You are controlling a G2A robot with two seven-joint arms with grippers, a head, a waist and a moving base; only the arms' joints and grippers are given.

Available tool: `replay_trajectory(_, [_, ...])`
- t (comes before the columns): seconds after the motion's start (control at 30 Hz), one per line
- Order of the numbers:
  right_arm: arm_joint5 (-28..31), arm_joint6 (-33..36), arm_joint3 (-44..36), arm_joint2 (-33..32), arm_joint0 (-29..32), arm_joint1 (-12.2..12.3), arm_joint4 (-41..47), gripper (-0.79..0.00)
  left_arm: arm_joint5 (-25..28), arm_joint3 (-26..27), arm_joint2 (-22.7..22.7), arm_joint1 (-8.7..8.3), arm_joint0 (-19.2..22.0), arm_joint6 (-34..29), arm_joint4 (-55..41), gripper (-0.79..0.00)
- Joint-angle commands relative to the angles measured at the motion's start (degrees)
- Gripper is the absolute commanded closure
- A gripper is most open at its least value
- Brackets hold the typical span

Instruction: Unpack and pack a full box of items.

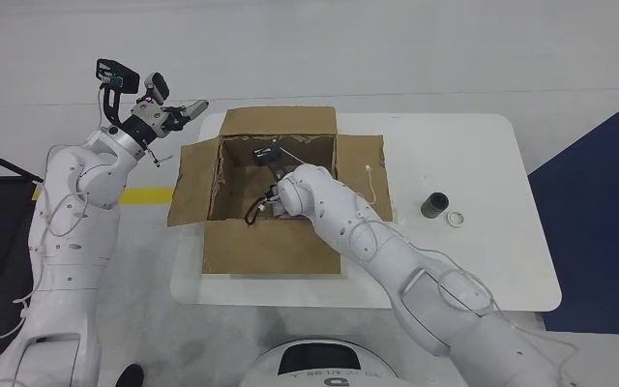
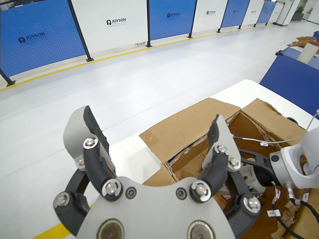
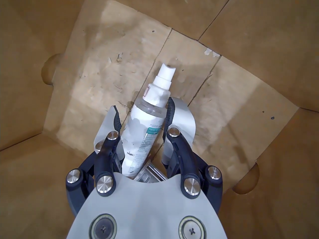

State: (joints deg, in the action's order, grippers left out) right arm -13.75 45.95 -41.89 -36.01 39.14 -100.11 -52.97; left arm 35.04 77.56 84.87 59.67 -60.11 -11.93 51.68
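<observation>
- White plastic spray bottle (image 3: 147, 125) between closing fingers of right gripper (image 3: 142, 105), nozzle ahead of fingertips, inside brown cardboard box (image 3: 99, 50).
- Suggest a straight lift, keeping clear of walls.
- Left gripper (image 2: 152, 115) released, outside box.

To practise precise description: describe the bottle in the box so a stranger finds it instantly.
On the white table stands an open cardboard box with the right arm inside. At the right gripper, by the box floor, is a white spray bottle. Unlike the dark cylinder and small ring out on the table, it has a nozzle and teal label.
</observation>
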Motion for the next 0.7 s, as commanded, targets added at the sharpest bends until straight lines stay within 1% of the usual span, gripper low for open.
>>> replay_trajectory(0.0, [-0.34, -0.14, 1.42, 0.58, -0.4, -0.64, -0.12, -0.329, 0.0, 0.0, 0.0, 0.0, 0.0, 0.0, 0.0, -0.785])
replay_trajectory(0.07, [-1.03, -0.39, 2.68, 1.13, -0.76, -1.27, -0.41, -0.259, 0.0, 0.0, 0.0, 0.0, 0.0, 0.0, 0.0, -0.785])
replay_trajectory(0.1, [-1.43, -0.51, 3.34, 1.36, -0.93, -1.57, -0.55, -0.203, 0.0, 0.0, 0.0, 0.0, 0.0, 0.0, 0.0, -0.785])
replay_trajectory(0.13, [-1.67, -0.58, 3.88, 1.54, -1.09, -1.86, -0.56, -0.175, 0.0, 0.0, 0.0, 0.0, 0.0, 0.0, 0.0, -0.785])
replay_trajectory(0.17, [-1.75, -0.73, 4.42, 1.67, -1.23, -2.14, -0.52, -0.129, 0.0, 0.0, 0.0, 0.0, 0.0, 0.0, 0.0, -0.785])
replay_trajectory(0.2, [-1.71, -0.96, 4.91, 1.71, -1.37, -2.38, -0.37, -0.018, 0.0, 0.0, 0.0, 0.0, 0.0, 0.0, 0.0, -0.785])
replay_trajectory(0.23, [-1.67, -1.42, 5.39, 1.68, -1.5, -2.58, -0.28, 0.0, 0.0, 0.0, 0.0, 0.0, 0.0, 0.0, 0.0, -0.785])
replay_trajectory(0.33, [-1.9, -3.12, 6.11, 1.27, -1.81, -2.95, -0.1, 0.0, 0.0, 0.0, 0.0, 0.0, 0.0, 0.0, 0.0, -0.785])
replay_trajectory(0.47, [-1.84, -4.99, 4.21, 0.11, -1.7, -2.72, -0.34, 0.0, 0.0, 0.0, 0.0, 0.0, 0.0, 0.0, 0.0, -0.785])
replay_trajectory(0.57, [-1.54, -6.42, 0.12, -1.24, -0.51, -1.9, -1.14, 0.0, 0.0, 0.0, 0.0, 0.0, 0.0, 0.0, 0.0, -0.785])
replay_trajectory(0.67, [-0.54, -8.04, -6.15, -3.38, 1.9, -0.34, -2.78, 0.0, 0.0, 0.0, 0.0, 0.0, 0.0, 0.0, 0.0, -0.785])
